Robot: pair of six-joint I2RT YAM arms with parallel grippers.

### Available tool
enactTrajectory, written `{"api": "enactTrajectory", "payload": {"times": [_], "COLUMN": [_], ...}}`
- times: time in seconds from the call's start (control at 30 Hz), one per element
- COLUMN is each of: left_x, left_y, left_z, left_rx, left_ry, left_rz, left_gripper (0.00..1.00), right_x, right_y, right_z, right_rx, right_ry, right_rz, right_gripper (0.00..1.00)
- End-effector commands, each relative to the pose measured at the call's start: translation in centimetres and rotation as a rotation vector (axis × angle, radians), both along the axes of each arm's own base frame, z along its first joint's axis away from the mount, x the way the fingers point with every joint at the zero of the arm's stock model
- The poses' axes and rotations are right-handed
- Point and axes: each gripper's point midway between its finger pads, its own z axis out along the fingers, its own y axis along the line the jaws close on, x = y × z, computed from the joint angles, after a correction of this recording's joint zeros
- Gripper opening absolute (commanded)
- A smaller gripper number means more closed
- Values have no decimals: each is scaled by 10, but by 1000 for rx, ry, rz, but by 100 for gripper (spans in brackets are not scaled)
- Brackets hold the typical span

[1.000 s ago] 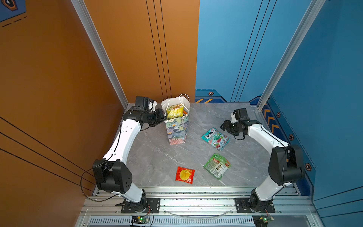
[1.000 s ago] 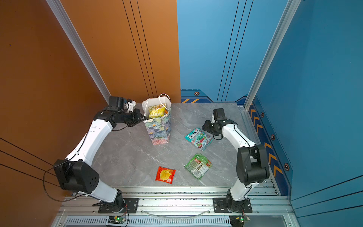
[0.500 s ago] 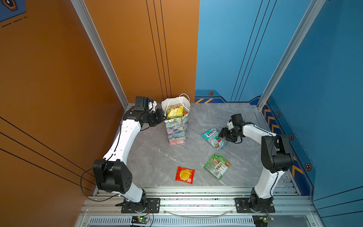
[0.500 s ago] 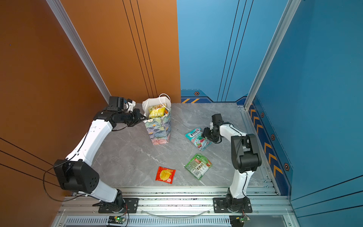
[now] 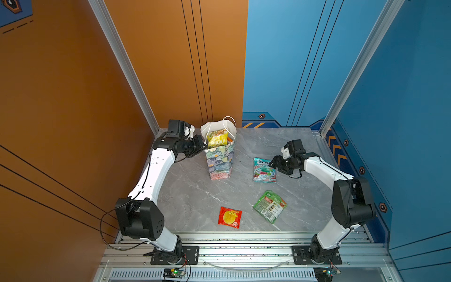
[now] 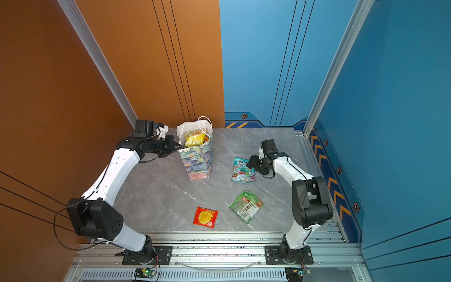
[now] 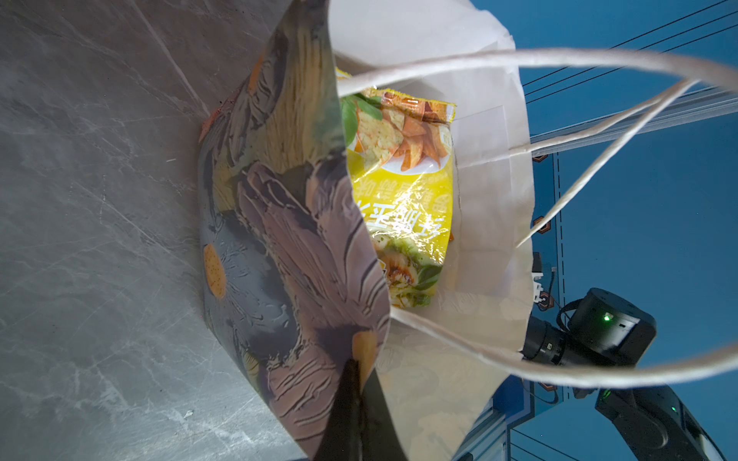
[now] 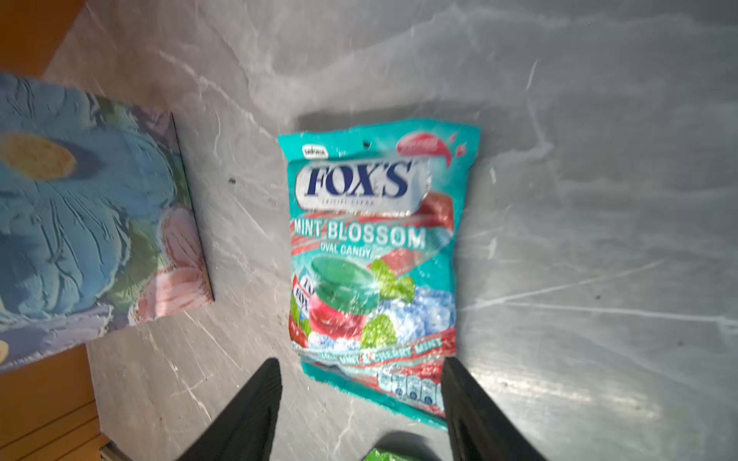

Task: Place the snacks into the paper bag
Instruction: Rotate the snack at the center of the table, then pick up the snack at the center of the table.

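Tightly left claw point(image 7: 355, 369) grips paper bag point(image 7: 279, 223), right claw point(image 8: 361, 363) agape over packet point(image 8: 371, 247)

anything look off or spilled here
Nothing spilled or torn. The one oddity: the yellow pouch stands on end high in the mouth of the paper bag, near its rim, so the bag looks nearly full.

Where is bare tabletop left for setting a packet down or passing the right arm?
Widest bare patch: bordered by the left arm, paper bag and red sachet. Also bare: the far right corner beyond the right end effector. A narrow lane runs between bag and teal packet. Crowded: the right side, where teal packet, green pouch and sachet cluster.
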Motion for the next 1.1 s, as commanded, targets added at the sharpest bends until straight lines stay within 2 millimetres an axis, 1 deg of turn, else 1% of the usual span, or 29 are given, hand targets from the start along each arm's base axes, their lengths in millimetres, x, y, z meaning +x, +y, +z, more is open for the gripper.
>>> {"api": "enactTrajectory", "payload": {"times": [0.0, 0.13, 0.3, 0.53, 0.7, 0.77, 0.87, 1.0, 1.07], "left_x": [-6, -7, -7, -6, -7, -7, -6, -6, -6], "left_y": [-2, -2, -3, -1, -2, -1, -1, -1, -1], "left_z": [17, 17, 18, 20, 21, 22, 22, 21, 20], "left_rx": [-29, -29, -31, -30, -34, -34, -33, -34, -35], "left_ry": [-38, -38, -39, -43, -44, -47, -46, -43, -41], "left_rz": [-18, -19, -18, -15, -16, -15, -14, -14, -14], "left_gripper": [0, 0, 0, 0, 0, 0, 0, 0, 0], "right_x": [-2, 1, 4, 12, 16, 17, 19, 23, 26], "right_y": [-3, 0, 2, 17, 19, 19, 19, 19, 20], "right_z": [-25, -43, -60, -73, -82, -83, -82, -73, -65], "right_rx": [-33, -11, 8, 117, 135, 137, 138, 137, 144], "right_ry": [70, 96, 113, 112, 120, 120, 115, 94, 81], "right_rz": [12, -5, -24, -47, -68, -73, -77, -80, -77], "right_gripper": [65, 65, 65, 64, 60, 52, 34, 8, 1]}}
